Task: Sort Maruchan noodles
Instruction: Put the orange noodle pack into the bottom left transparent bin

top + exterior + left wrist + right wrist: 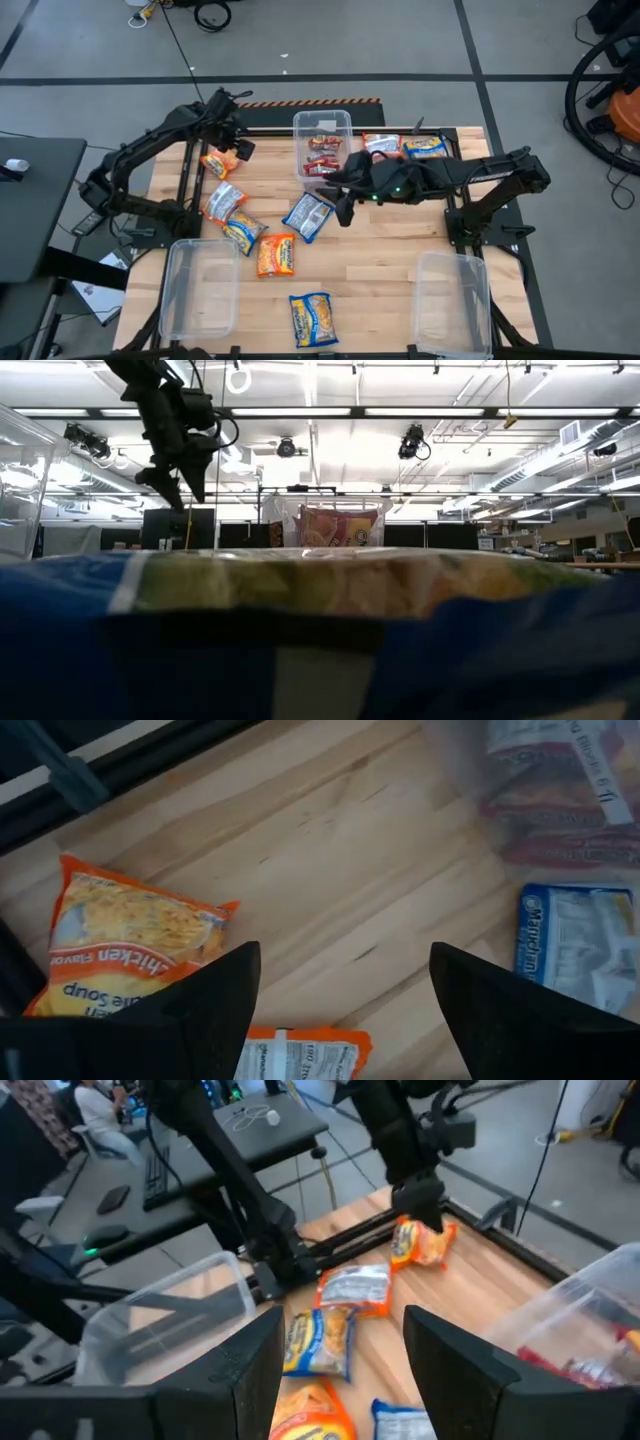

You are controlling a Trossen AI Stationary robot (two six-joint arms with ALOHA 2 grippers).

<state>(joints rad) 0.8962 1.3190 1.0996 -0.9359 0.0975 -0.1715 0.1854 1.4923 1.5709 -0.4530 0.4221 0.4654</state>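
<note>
Left gripper (238, 150), jaws released, above an orange packet (218, 164): descend squarely astride its short edges; right gripper (343, 212), jaws parted and empty, waits over the desk (380, 260).

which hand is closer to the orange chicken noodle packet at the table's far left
Left. The left hand hovers open just over that orange packet; the right hand is across the table, beside the red-packet bin.
</note>
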